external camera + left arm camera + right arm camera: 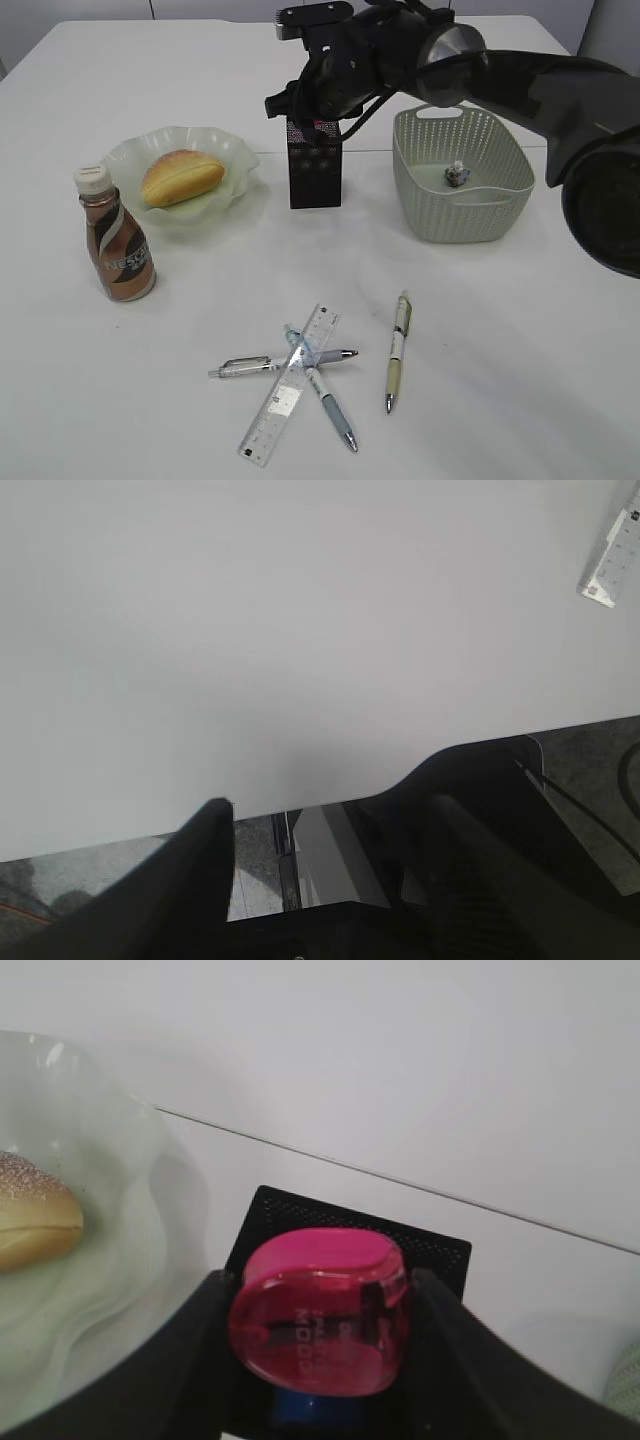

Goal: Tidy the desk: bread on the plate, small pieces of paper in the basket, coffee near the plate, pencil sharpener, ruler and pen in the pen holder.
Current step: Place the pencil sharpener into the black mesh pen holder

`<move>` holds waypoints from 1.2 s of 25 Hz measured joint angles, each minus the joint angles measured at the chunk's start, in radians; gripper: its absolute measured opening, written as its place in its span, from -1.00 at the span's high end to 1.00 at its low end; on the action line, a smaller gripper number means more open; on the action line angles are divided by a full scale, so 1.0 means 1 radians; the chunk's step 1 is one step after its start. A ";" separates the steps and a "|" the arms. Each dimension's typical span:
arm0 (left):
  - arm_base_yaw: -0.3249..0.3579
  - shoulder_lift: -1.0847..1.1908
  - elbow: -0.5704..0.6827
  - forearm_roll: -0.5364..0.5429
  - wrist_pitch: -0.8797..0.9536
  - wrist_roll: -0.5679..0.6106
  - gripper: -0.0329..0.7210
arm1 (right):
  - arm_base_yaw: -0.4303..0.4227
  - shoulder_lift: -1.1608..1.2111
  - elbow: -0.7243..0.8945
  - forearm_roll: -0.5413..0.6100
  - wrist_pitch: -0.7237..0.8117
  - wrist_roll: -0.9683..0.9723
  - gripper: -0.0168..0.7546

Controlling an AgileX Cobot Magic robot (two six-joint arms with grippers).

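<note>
hovering over pen holder (315, 165), right gripper (318, 1360) pinches pink pencil sharpener (318, 1310) between both fingers, sharpener directly above holder's open mouth. left gripper (325, 880) spread, nothing between fingers, over bare desk (300, 630) near front edge. bread (181, 176) on plate (240, 160); coffee (116, 236) just beside plate. one paper wad (457, 176) in basket (462, 215). ruler (290, 383) lies across crossed pens (320, 375).
</note>
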 joint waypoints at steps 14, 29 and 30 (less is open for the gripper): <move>-0.004 0.000 0.000 0.000 0.000 0.000 -0.24 | 0.000 0.000 0.000 0.008 0.012 0.002 -0.06; -0.004 0.000 0.000 0.000 0.000 0.000 -0.24 | -0.003 0.000 0.000 0.011 0.046 0.014 -0.13; -0.004 0.000 0.000 0.000 0.000 0.000 -0.24 | -0.005 0.000 0.000 0.011 0.046 0.014 -0.13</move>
